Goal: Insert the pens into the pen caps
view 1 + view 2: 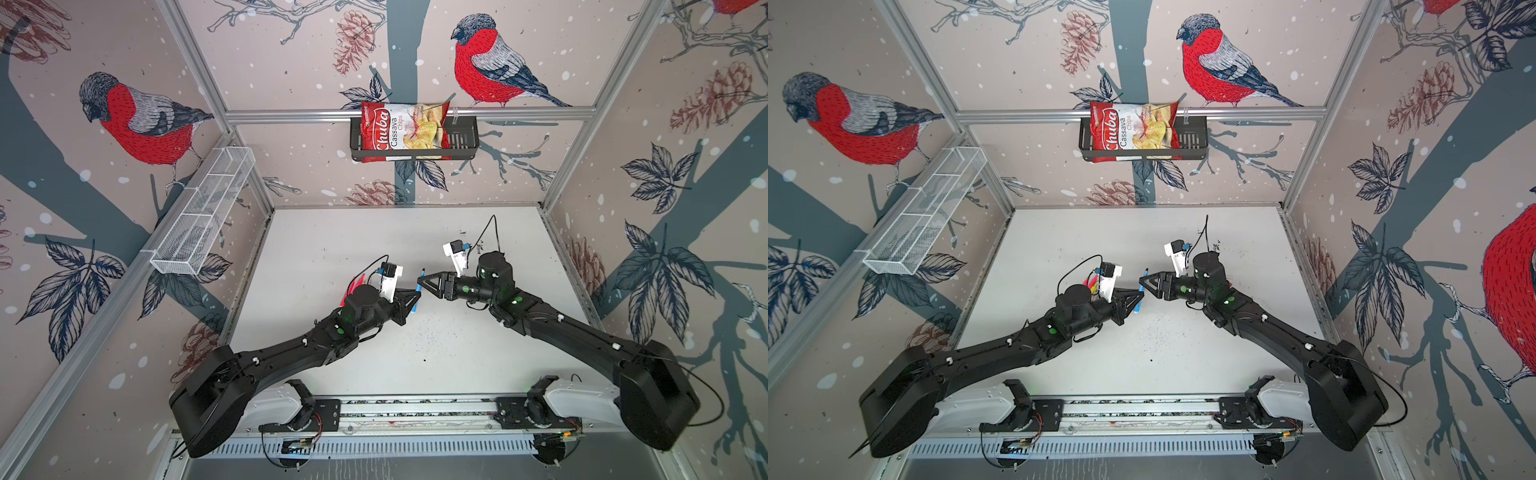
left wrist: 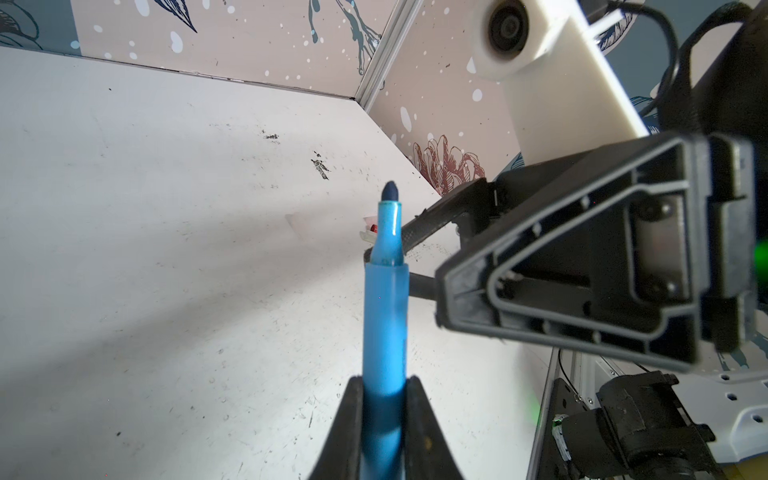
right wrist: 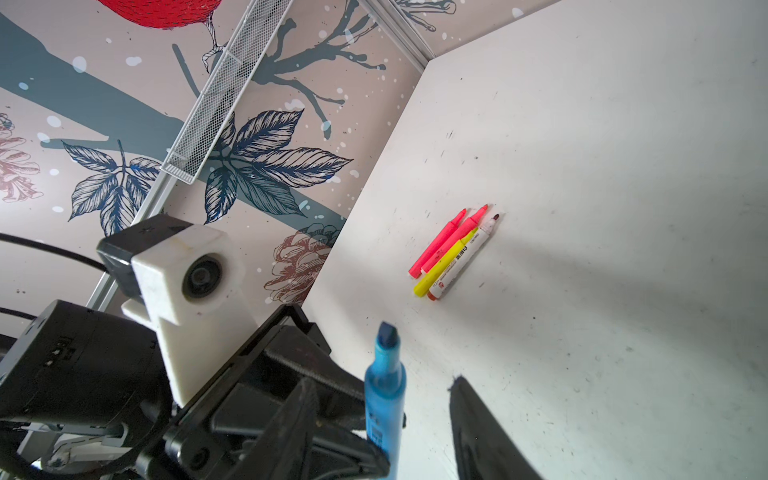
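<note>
Jaws on the left gripper (image 2: 384,399) are clamped tight on the blue pen (image 2: 384,324), gripping the lower barrel. The uncapped dark tip sticks out past them, clear of the tabletop (image 1: 332,249).

Right gripper (image 3: 382,384): jaws part open, nothing held. They straddle the same blue pen further toward the tip, about where the barrel steps down to the neck. In the right wrist view the pen sits about midway between the fingers, with a clear gap on both sides.

Key relation: in both top views the pen's long axis runs near-to-far, crossing the line between the two grippers, which meet nose to nose at mid-table. Right jaws come at the barrel side-on, so shutting would pinch across it, not along it. Judged step: a second grip or a handover of the pen, no cap on it yet.

Small whitish bits with a red one, likely the pen caps (image 2: 368,237), lie on the tabletop beyond the pen, half hidden; right arm looks nearer.

Four other pens (image 3: 451,253) lie bunched side by side, parallel, well apart from both grippers, on the left arm's side.
</note>
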`<state>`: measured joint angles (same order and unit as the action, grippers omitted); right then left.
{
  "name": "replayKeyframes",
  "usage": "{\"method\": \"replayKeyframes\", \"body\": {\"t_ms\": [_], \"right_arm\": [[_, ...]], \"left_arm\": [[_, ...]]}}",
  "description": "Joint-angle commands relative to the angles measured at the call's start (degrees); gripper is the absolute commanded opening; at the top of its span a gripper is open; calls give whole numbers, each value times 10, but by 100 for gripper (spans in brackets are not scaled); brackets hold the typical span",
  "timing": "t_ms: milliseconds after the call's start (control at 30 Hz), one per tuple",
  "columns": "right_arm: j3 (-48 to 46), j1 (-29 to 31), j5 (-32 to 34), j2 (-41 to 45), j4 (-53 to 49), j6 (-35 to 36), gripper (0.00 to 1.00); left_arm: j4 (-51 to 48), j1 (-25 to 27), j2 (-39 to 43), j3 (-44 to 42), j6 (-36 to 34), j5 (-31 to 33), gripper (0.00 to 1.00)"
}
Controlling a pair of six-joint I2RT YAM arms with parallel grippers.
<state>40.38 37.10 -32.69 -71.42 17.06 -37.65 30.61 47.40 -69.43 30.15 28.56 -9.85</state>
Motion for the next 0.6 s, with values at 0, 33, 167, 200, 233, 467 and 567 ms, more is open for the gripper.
{"method": "replayKeyframes", "body": {"t_ms": [0, 33, 167, 200, 233, 467, 567], "right_arm": [[4, 2, 7, -1, 14, 0, 50], [4, 2, 7, -1, 14, 0, 49], [4, 3, 4, -19, 16, 0, 49], [5, 3, 4, -21, 17, -1, 49], [5, 4, 4, -23, 17, -1, 49], [8, 6, 1, -27, 20, -2, 43], [13, 6, -6, -29, 20, -2, 41]], "left_arm": [[24, 2, -2, 6, -4, 6, 10], [25, 2, -2, 6, -4, 7, 10], [27, 3, -6, 6, -5, 6, 10], [27, 4, -7, 7, -5, 6, 10], [27, 4, -8, 7, -5, 6, 10], [27, 5, -13, 10, -7, 4, 10], [28, 5, -15, 13, -8, 3, 10]]}}
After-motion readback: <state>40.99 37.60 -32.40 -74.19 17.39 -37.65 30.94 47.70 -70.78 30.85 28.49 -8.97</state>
